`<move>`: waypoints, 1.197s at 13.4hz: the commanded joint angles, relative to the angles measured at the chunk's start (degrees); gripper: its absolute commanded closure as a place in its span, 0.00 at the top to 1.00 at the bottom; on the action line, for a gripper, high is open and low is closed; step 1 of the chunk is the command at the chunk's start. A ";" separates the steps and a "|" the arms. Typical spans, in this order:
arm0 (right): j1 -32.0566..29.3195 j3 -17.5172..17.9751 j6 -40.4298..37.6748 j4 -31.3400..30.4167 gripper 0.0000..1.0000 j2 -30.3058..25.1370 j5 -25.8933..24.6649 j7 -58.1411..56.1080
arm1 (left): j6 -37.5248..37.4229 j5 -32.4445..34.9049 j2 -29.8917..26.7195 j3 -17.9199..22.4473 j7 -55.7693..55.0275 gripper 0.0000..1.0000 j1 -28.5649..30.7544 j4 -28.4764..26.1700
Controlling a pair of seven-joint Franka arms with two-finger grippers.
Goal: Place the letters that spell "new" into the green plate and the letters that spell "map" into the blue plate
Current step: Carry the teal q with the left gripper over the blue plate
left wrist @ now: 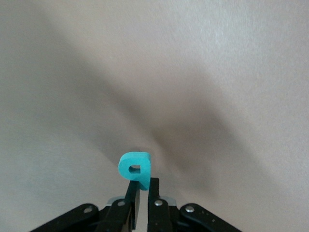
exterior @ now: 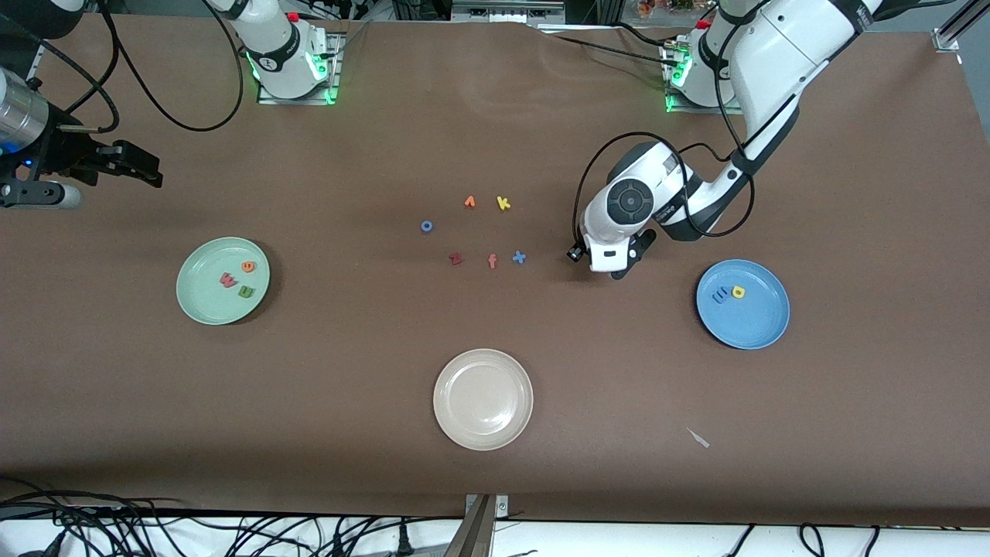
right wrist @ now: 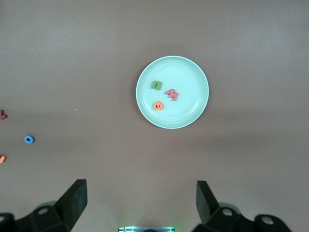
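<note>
We see a broad tabletop (exterior: 495, 371) covered in matte brown material, faintly creased near the arm bases, with cables hanging along its near edge.

The green plate (exterior: 203, 305), round with a shallow rim, lies toward the right arm's end; in it rest the green n (exterior: 246, 292), the orange e (exterior: 247, 267) and the pinkish-red w (exterior: 227, 279), small thick foam shapes set close together. The blue plate (exterior: 754, 321) lies toward the left arm's end and holds the blue m (exterior: 721, 294) touching the yellow a (exterior: 738, 292). A cream plate (exterior: 483, 399) sits between the two, nearer the front camera.

Loose foam letters are scattered mid-table: an orange letter (exterior: 469, 202), a yellow k (exterior: 503, 203), a blue ring (exterior: 426, 226), a dark red z (exterior: 455, 258), a salmon f (exterior: 492, 261) and a blue x (exterior: 519, 257). A small pale scrap (exterior: 698, 438) lies nearer the front camera than the blue plate.

The left tool (left wrist: 144, 193) hangs over bare tabletop between the blue x and the blue plate, its fingers (left wrist: 134, 200) pressed together on the stem of the teal p (left wrist: 135, 167), which sticks out below them. The right tool (right wrist: 140, 198) waits with fingers spread wide, high over the tabletop at the right arm's end, the green plate below it. Nothing lies between the teal p and the blue plate.
</note>
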 commanded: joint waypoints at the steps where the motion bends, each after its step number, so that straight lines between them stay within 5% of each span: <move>1: 0.33 -0.07 -0.96 1.25 1.00 0.38 0.19 0.11 | -5.66 1.94 -1.03 0.01 -0.53 0.00 -0.49 3.74; 9: 0.33 0.10 -0.88 1.25 1.00 0.38 0.19 0.11 | -20.94 3.52 -1.47 0.01 12.46 0.00 3.89 11.74; 16: 0.42 0.28 -0.61 1.25 1.00 0.29 -0.07 0.11 | -25.62 2.64 -3.93 -0.35 44.69 0.00 18.91 13.41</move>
